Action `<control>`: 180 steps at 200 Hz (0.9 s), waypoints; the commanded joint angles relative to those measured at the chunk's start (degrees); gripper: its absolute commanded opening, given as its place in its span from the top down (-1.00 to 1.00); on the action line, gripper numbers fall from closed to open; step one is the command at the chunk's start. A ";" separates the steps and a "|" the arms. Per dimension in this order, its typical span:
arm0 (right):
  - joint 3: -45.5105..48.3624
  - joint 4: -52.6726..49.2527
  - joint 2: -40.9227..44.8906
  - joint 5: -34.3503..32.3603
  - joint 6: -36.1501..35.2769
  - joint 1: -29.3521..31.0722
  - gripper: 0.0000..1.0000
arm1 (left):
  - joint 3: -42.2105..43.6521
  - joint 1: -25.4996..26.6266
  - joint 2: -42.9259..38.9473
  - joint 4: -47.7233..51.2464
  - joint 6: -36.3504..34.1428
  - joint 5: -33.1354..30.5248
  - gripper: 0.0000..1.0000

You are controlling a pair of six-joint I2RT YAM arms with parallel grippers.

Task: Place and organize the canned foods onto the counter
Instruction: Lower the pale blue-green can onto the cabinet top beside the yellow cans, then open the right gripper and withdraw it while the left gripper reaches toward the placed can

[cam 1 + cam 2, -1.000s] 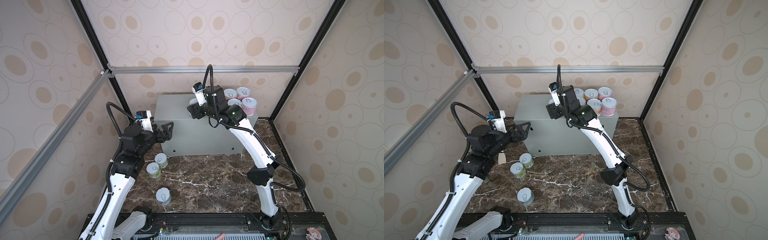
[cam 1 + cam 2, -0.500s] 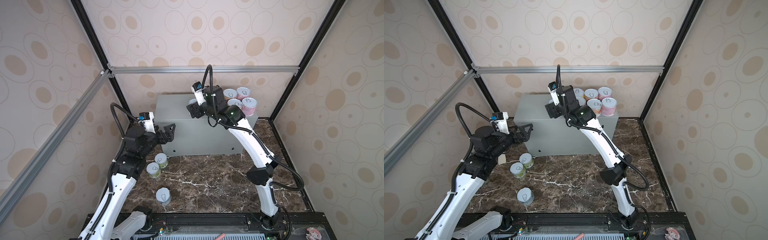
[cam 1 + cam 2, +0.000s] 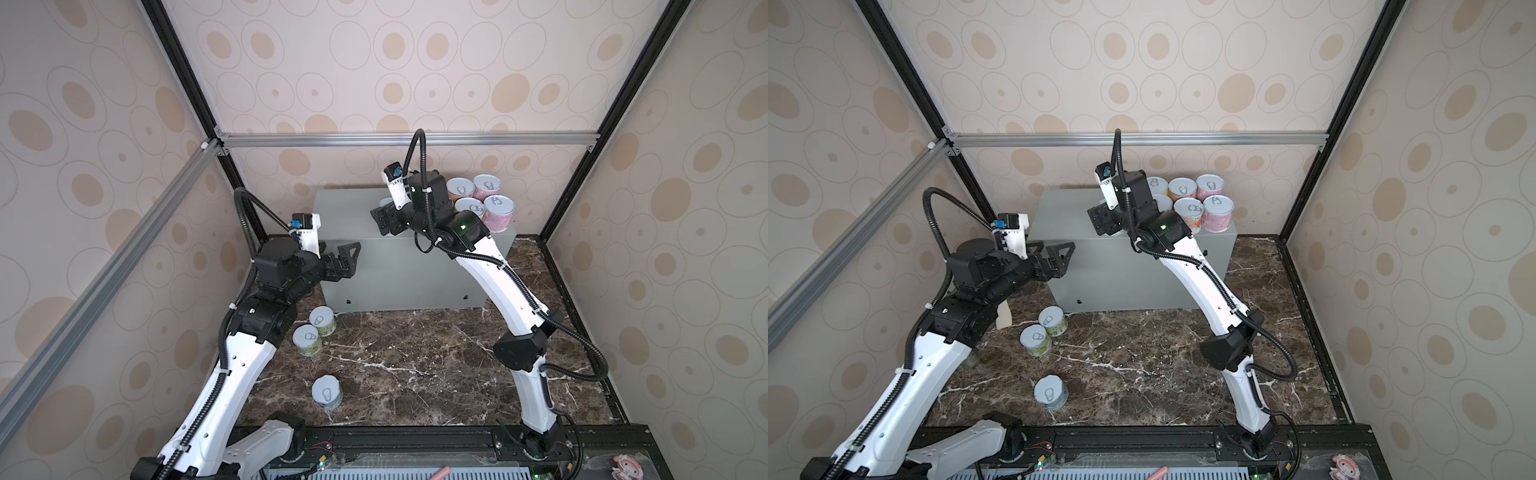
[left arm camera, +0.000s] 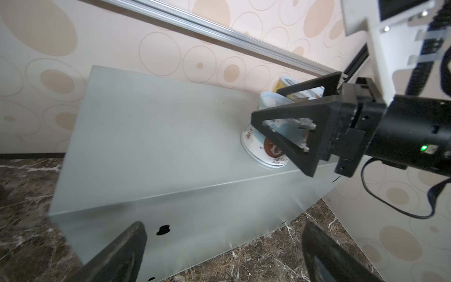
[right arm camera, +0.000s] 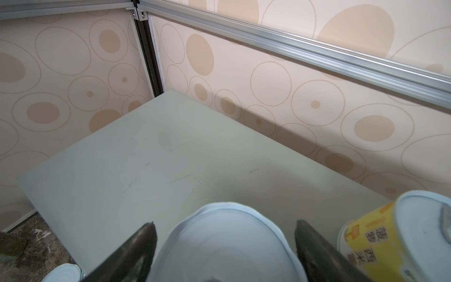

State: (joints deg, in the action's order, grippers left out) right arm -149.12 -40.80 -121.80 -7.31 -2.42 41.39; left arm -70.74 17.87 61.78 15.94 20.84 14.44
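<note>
Right gripper point(image 5: 225, 223) is over the counter point(image 3: 345, 216). My jaws sit either side of a blue can point(image 5: 227, 246). The right wrist view shows a thin gap between each finger and the can wall, so they're parted, not clamping. That blue can stands upright on the grey top, close to the front edge and about mid-length. The left wrist view agrees: the can's base is flat on the top, between my two black fingers point(image 4: 290, 136).

A yellow can point(image 5: 375, 239) stands just beside the blue one, on the side toward the other cans. In a top view, two lids behind my right wrist are partly hidden, and I can't tell the label colour there.

The orange cans point(image 3: 469, 206) and pink cans point(image 3: 498, 212) are in a two-by-two block at the right end of the counter top. They're packed close, orange on the inner side and pink on the outer.

Left gripper point(image 3: 1057, 249) has its jaws spread wide with nothing between them. It hovers in front of the counter's left front face, above the marble surface point(image 3: 415, 365).

Two green cans point(image 3: 322, 322) stand upright on the marble, touching each other. They're just in front of the counter's left front corner, beside my left arm. A second blue can point(image 3: 327, 392) stands alone on the marble nearer my base, well apart from the counter.
</note>
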 commanded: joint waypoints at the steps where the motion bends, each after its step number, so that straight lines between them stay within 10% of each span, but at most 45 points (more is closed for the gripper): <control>1: 0.30 0.58 4.86 1.02 -0.66 -0.25 -0.81 | -3.00 1.40 1.39 2.48 -4.56 0.67 -0.98; 101: 26.40 7.14 28.83 4.49 2.53 -0.08 -0.82 | -13.76 3.18 8.14 6.53 -8.29 0.65 -0.68; 180: 76.74 20.59 61.11 4.53 13.09 0.18 -0.83 | -20.57 5.55 13.45 9.57 -11.96 -0.12 -0.44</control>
State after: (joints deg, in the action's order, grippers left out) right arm -82.15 -25.39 -66.87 -3.25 6.28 41.45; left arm -87.26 22.13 73.49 23.11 12.25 14.83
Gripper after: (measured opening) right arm 0.914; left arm 0.730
